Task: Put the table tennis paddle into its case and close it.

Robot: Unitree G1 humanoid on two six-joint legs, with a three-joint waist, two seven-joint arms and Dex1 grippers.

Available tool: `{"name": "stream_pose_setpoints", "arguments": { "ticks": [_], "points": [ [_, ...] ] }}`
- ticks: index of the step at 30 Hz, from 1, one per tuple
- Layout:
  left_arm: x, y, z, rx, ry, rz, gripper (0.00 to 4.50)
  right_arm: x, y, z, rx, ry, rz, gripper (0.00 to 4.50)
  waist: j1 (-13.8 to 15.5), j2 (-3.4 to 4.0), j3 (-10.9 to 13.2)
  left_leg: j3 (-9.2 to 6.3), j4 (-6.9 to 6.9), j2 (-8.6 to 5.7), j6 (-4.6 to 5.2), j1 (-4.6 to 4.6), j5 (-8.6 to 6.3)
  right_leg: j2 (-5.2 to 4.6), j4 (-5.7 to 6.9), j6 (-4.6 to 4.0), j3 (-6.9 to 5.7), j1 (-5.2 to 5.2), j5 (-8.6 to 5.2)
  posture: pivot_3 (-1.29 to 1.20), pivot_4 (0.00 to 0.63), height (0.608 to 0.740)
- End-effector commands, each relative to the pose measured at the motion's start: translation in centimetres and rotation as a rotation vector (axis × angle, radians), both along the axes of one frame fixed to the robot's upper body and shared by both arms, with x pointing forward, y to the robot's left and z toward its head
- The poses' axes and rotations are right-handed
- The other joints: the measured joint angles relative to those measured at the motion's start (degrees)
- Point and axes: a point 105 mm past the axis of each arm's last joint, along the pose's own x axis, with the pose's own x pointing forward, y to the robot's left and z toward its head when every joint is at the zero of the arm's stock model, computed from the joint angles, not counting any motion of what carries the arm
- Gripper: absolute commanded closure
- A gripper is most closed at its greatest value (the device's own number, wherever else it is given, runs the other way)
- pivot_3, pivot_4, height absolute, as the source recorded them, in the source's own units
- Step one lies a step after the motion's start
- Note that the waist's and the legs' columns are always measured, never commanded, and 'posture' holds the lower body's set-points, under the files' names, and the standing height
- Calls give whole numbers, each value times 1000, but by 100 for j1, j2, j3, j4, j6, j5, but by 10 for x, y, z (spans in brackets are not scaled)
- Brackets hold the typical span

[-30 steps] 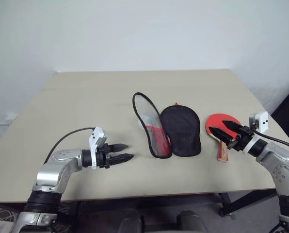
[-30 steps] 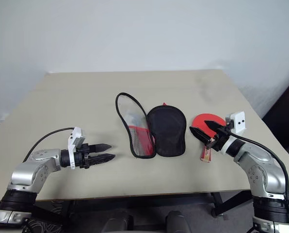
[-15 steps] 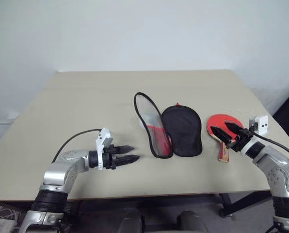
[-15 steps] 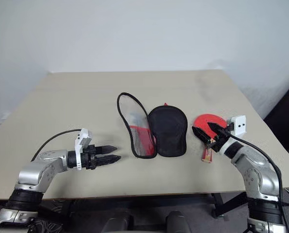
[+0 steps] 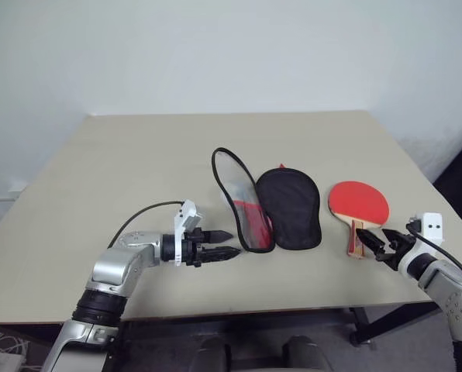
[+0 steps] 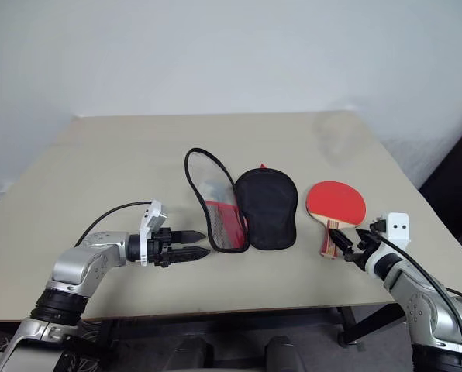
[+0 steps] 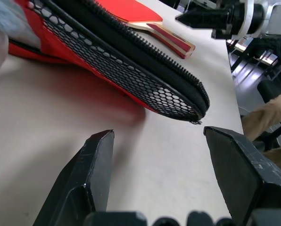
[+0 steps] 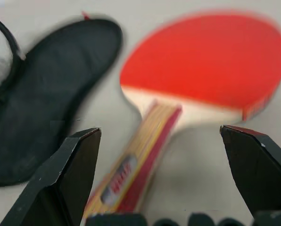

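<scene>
From the head, the left gripper (image 5: 229,243) hangs just short of the near end of the open case (image 5: 268,208), fingers apart and empty. The right gripper (image 5: 370,242) sits just to the right of the handle of the paddle (image 5: 358,207), fingers spread, holding nothing; the paddle lies flat on the table (image 5: 138,170) beside the case.

Left wrist: the case's mesh edge (image 7: 131,70) lies just ahead of the parted fingers (image 7: 95,165).

Right wrist: the paddle's handle (image 8: 136,165) points in between the wide fingers (image 8: 70,174), untouched.

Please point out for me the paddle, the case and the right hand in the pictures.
paddle (image 5: 359,201), left eye view, on the red face.
case (image 5: 289,208), left eye view, on the black lining of the open half.
right hand (image 5: 373,244), left eye view, between its fingertips.
</scene>
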Motion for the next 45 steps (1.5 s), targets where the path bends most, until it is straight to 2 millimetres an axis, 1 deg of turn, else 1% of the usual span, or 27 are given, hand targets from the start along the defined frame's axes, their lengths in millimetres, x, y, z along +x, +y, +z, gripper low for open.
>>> {"name": "stream_pose_setpoints", "arguments": {
  "ticks": [1,3,6,8,14,18,22,25,29,32,36,40,43,44,45],
  "points": [
    [2,-3,9,-11,-45,-14,1277,13,8,22,25,-36,10,127,1,2,1,0,-1,0,0,0,0,0,0,0,0,-1,0,0,0,740],
    [3,-4,8,-15,-37,-5,1277,20,6,23,11,-39,-17,127,2,2,1,0,-1,0,0,0,0,0,0,0,0,0,0,0,0,740],
    [2,-5,8,-19,-31,-6,1277,24,4,17,-34,27,-30,127,9,-3,1,-1,0,0,0,-1,0,0,-1,0,-1,1,0,0,0,740],
    [1,-6,8,-18,-31,-8,1277,24,4,14,-33,76,-34,127,7,-3,1,-2,0,0,0,-1,0,0,-2,0,-2,2,0,0,0,740],
    [-3,-8,6,-17,-26,-11,1277,26,-13,16,-50,124,-140,127,2,-1,2,0,0,0,1,-2,1,0,-1,0,0,1,0,0,0,740],
    [-5,-9,3,-17,-20,-10,1277,24,-8,16,-11,157,-132,127,3,-2,2,-1,-1,0,3,-2,1,1,-1,0,-1,1,0,0,0,740],
    [-5,-12,2,-19,-24,-17,1277,27,2,8,-11,228,-106,127,2,-2,2,-1,-1,0,2,-2,1,1,-1,0,0,1,0,0,0,740],
    [-4,-13,3,-17,-28,-16,1277,36,10,14,23,221,-92,127,-4,-1,2,-1,-1,0,2,-1,1,1,-1,0,0,0,0,0,0,740],
    [-2,-11,3,-14,-35,-10,1277,42,17,19,1,211,-80,127,3,1,2,-1,-4,0,6,-3,3,1,0,0,0,-2,0,0,0,740],
    [-2,-10,4,-14,-39,-6,1277,44,14,13,-23,249,-108,127,1,0,2,-1,-3,0,19,-5,12,1,-2,0,0,-1,0,0,0,740],
    [0,-10,6,-22,-51,8,1277,40,2,-6,-86,368,-176,127,1,-3,0,-1,-3,0,11,-3,7,1,-2,0,0,0,0,0,0,740],
    [1,-9,5,-19,-51,19,1277,42,-2,-9,-103,388,-205,127,5,-26,-11,-2,3,0,2,-2,1,1,-4,0,-1,7,0,0,0,740],
    [1,-8,5,-18,-51,22,1277,43,-1,-9,-103,393,-206,727,5,-29,-11,-3,4,0,1,-2,1,1,-6,0,-1,8,0,0,0,740],
    [1,-8,5,-18,-51,24,1277,43,-1,-9,-105,396,-209,1038,3,-29,-11,-3,4,0,2,-2,1,1,-6,0,-1,8,0,0,0,740],
    [1,-7,5,-18,-51,26,1277,43,0,-10,-107,398,-211,1470,1,-28,-11,-3,3,0,1,-2,1,1,-6,0,-1,7,0,0,0,740]
  ]
}}
